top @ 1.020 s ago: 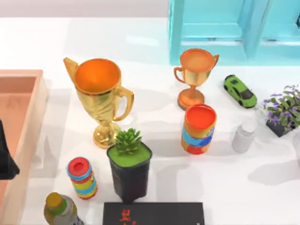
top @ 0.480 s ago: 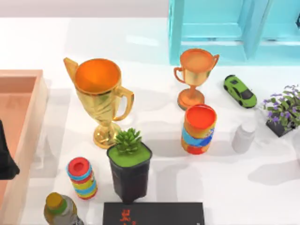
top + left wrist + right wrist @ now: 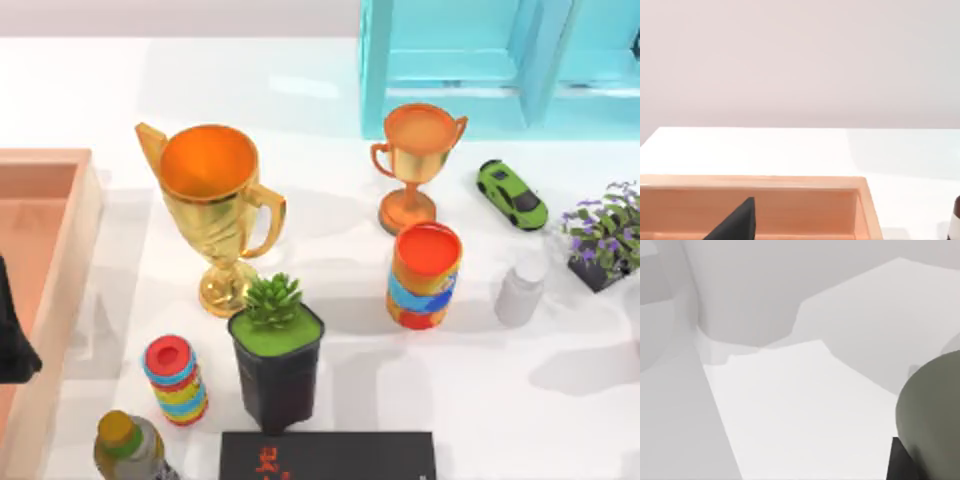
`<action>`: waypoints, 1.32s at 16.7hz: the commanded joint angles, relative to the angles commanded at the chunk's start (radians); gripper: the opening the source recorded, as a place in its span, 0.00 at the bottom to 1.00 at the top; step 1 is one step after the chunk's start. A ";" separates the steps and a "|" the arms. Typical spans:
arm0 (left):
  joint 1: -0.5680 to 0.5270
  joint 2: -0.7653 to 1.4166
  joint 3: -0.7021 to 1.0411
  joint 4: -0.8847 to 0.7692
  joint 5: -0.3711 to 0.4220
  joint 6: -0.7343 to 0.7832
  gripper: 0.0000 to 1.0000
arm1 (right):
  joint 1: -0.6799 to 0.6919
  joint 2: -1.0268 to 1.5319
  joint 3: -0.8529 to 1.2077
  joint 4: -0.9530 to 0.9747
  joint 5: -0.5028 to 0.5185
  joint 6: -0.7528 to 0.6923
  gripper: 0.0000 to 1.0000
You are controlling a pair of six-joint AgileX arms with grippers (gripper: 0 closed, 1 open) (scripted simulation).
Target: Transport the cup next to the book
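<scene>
The cup, banded orange, blue, yellow and red with a red-orange inside, stands upright right of the table's middle, just in front of the small bronze trophy. At the front edge lies the flat black book with red characters, partly cut off by the frame. A black plant pot stands between the two, touching the book's far edge. My left gripper is a dark shape at the left edge over the wooden tray; the left wrist view shows it above the tray. Neither gripper is near the cup.
A tall gold trophy stands left of the pot. A striped stack with a red ring top and a bottle sit front left. A white bottle, green toy car, flowering plant and turquoise shelf are to the right.
</scene>
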 joint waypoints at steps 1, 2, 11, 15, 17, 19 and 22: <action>0.000 0.000 0.000 0.000 0.000 0.000 1.00 | 0.045 0.007 -0.008 -0.022 -0.016 0.097 0.00; 0.000 0.000 0.000 0.000 0.000 0.000 1.00 | 0.094 0.015 -0.015 -0.045 -0.032 0.201 0.00; 0.000 0.000 0.000 0.000 0.000 0.000 1.00 | 0.667 0.072 0.029 -0.169 -0.123 1.389 0.00; 0.000 0.000 0.000 0.000 0.000 0.000 1.00 | 0.955 0.086 0.111 -0.150 -0.108 1.933 0.00; 0.000 0.000 0.000 0.000 0.000 0.000 1.00 | 1.091 0.090 0.160 -0.125 -0.084 2.173 0.00; 0.000 0.000 0.000 0.000 0.000 0.000 1.00 | 1.216 0.090 0.212 -0.096 -0.053 2.379 0.00; 0.000 0.000 0.000 0.000 0.000 0.000 1.00 | 1.374 0.089 0.286 -0.050 0.002 2.610 0.00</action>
